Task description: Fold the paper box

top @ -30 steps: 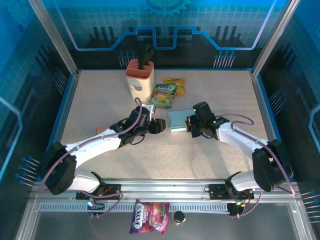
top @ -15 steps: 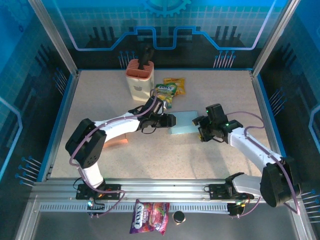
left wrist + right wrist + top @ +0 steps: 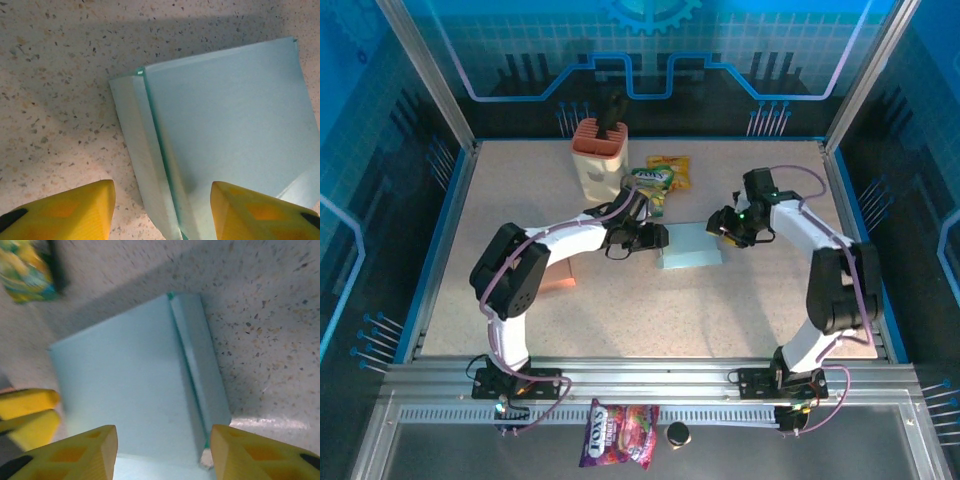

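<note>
The paper box [image 3: 690, 246] is a flat pale-blue sheet lying on the speckled table, with a folded strip along each side. My left gripper [image 3: 658, 237] is at its left edge. In the left wrist view it [image 3: 161, 215] stands open, its fingers [image 3: 60, 210] straddling the box's left flap [image 3: 145, 165]. My right gripper [image 3: 725, 226] is at the box's right edge. It [image 3: 162, 455] is open above the box [image 3: 130, 385] and holds nothing; the right flap [image 3: 202, 375] lies just inside its right finger.
A peach holder [image 3: 598, 152] with a dark tool stands at the back, with candy packets [image 3: 652, 188] beside it, close behind the box. An orange-pink piece [image 3: 556, 281] lies under the left arm. A candy bag [image 3: 618, 436] and a black cap [image 3: 677, 433] lie on the front rail.
The right gripper opened and swung from the box's near right side to its far right edge. The left gripper advanced to the box's left edge. The box stayed about where it was.
</note>
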You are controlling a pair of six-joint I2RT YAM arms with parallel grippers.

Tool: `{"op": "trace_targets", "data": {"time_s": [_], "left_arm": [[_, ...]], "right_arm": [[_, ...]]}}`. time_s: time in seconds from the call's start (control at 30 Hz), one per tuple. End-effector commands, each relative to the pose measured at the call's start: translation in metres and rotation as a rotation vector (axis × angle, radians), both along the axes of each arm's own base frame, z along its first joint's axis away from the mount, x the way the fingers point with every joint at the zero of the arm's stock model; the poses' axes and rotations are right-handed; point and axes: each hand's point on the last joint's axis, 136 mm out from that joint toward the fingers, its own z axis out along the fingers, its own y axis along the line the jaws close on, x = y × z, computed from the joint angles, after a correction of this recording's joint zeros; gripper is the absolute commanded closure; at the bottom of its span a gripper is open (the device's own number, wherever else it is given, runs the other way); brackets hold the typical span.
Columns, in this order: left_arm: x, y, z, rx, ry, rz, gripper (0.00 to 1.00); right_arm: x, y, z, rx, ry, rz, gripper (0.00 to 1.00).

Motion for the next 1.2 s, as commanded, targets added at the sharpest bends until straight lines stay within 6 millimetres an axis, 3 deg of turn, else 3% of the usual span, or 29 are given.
{"op": "trace_targets", "data": {"time_s": [0.0,0.1,0.23,0.4,0.73,0.97,1.17], "left_arm": [[0.004,-0.008,-0.002,-0.017,0.022,-0.027,0.48],[0.004,-0.009,-0.007,-0.01,0.035,-0.026,0.49],[0.003,-0.009,-0.013,-0.006,0.047,-0.027,0.52],[0.002,-0.009,-0.019,-0.007,0.054,-0.031,0.59],[-0.001,-0.004,-0.023,0.0,0.051,-0.023,0.69],[-0.006,0.004,-0.028,-0.002,0.052,-0.005,0.74],[-0.007,0.017,-0.034,-0.036,0.052,0.031,0.82]], "right_arm": [[-0.002,0.004,-0.006,0.016,0.003,0.142,0.5],[0.002,0.002,-0.018,0.004,0.023,0.156,0.53],[0.003,0.004,-0.029,0.008,0.047,0.169,0.66],[0.003,0.001,-0.026,-0.005,0.037,0.173,0.7],[0.017,-0.01,-0.021,-0.01,-0.01,0.177,0.46],[0.025,0.004,-0.032,0.097,-0.026,0.212,0.4],[0.023,0.019,-0.03,0.201,-0.056,0.245,0.31]]}}
